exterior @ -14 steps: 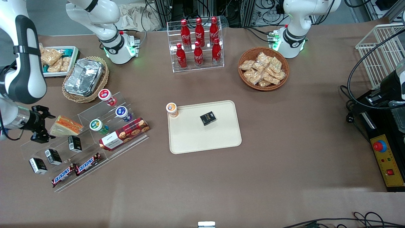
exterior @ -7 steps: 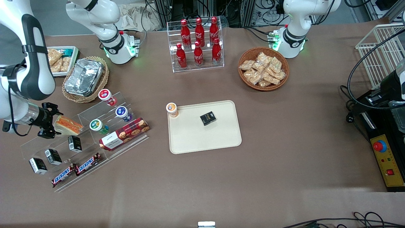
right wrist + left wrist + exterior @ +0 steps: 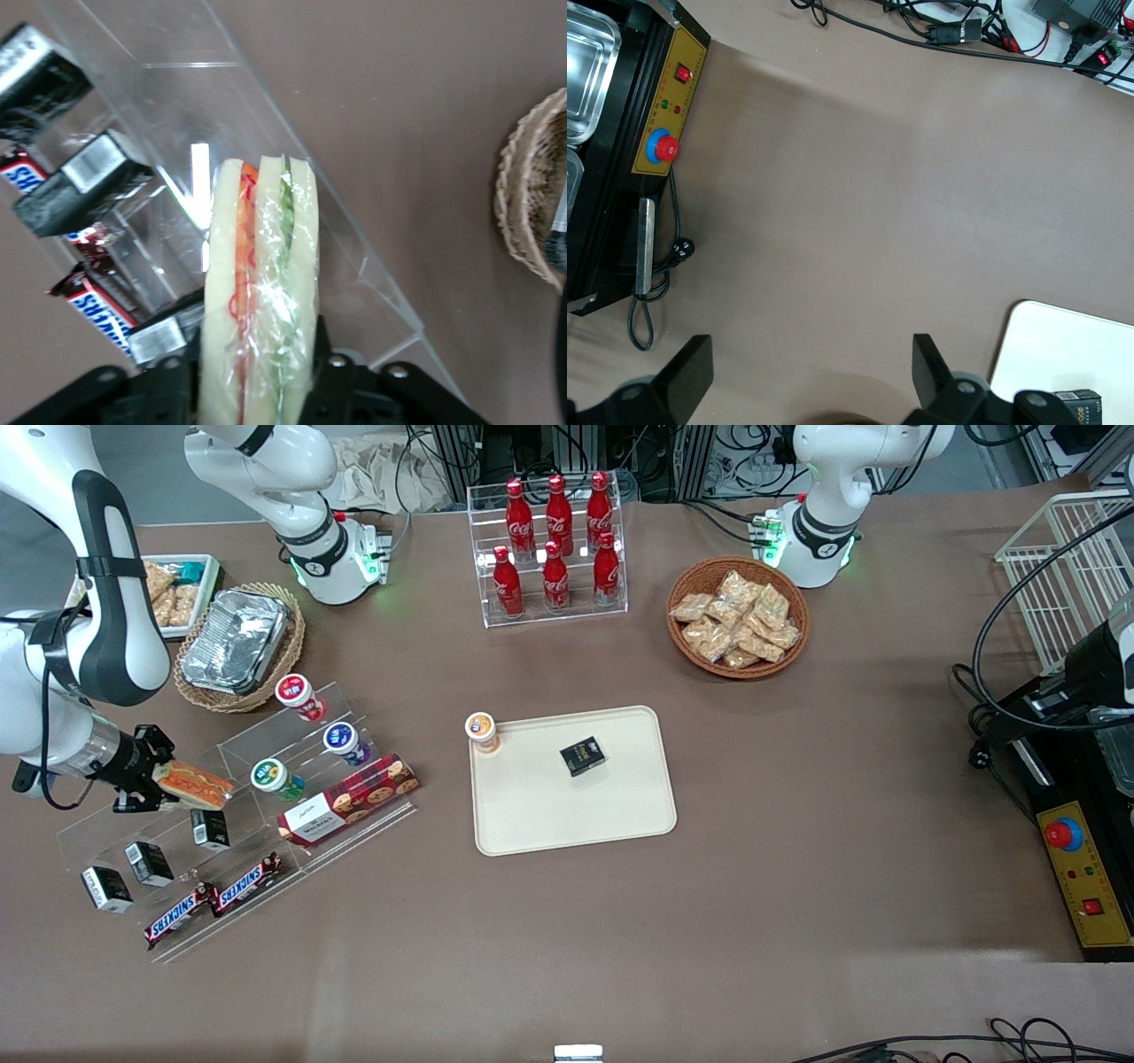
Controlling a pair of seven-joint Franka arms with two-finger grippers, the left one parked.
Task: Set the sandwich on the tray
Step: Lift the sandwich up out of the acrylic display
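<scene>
Since earlier frame: black two-finger gripper (image 3: 152,779) reached triangular clear-wrapped sandwich (image 3: 193,783), fingers clamping bread faces on clear acrylic shelf (image 3: 257,735). Advice: lift straight clear before carrying to cream-beige rectangular tray (image 3: 620,815).

bright even overhead light, soft shadows, wrist close-up sandwich (image 3: 259,292) slightly blurred

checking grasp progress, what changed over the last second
The right arm's gripper moved in toward the clear-wrapped triangular wedge sandwich on the clear acrylic stepped display rack and closed on its end; the sandwich, on edge before, now sits between the fingers. The cream-beige rectangular plastic tray, its small black box and orange-lidded cup stayed put.
</scene>
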